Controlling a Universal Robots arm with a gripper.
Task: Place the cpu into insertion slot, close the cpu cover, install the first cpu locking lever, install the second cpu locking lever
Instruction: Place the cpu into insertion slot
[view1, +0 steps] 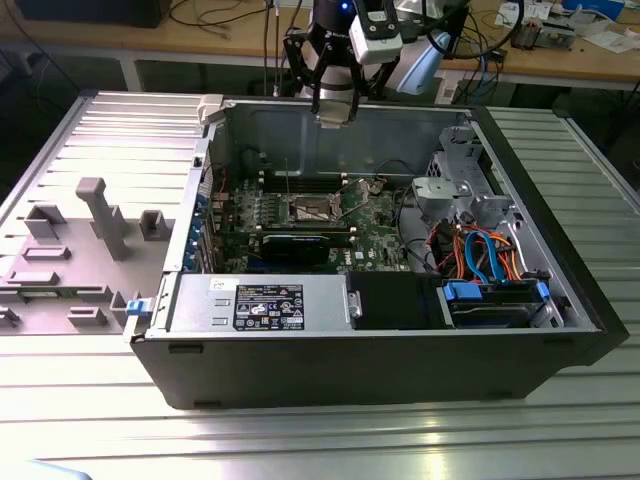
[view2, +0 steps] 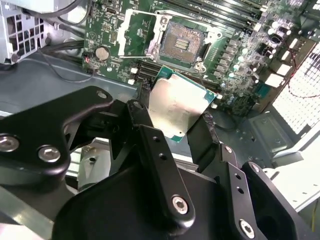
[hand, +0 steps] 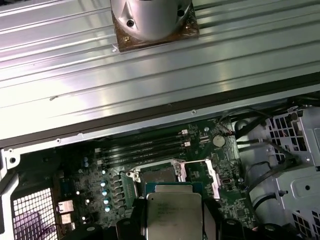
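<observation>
My gripper (view1: 333, 113) hangs above the back wall of the open computer case (view1: 560, 290). It is shut on the cpu (view2: 172, 112), a flat silver-grey square chip clamped by its edges between the black fingers (view2: 145, 100). The first wrist view has the cpu (hand: 172, 215) held level in the gripper (hand: 172, 222). Below it on the green board lies the insertion slot (view2: 181, 42), dark in the middle with a silver rim and nothing in it. The cpu cover (view2: 137, 31) stands swung open beside the slot. From outside, the slot (view1: 310, 209) is well below the gripper.
A long black card (view1: 300, 243) lies in front of the slot. A power supply (view1: 262, 302) fills the near left of the case, and a metal drive cage (view1: 462, 180) with blue and orange cables (view1: 480, 255) the right. A grey fixture (view1: 95, 225) stands outside the case.
</observation>
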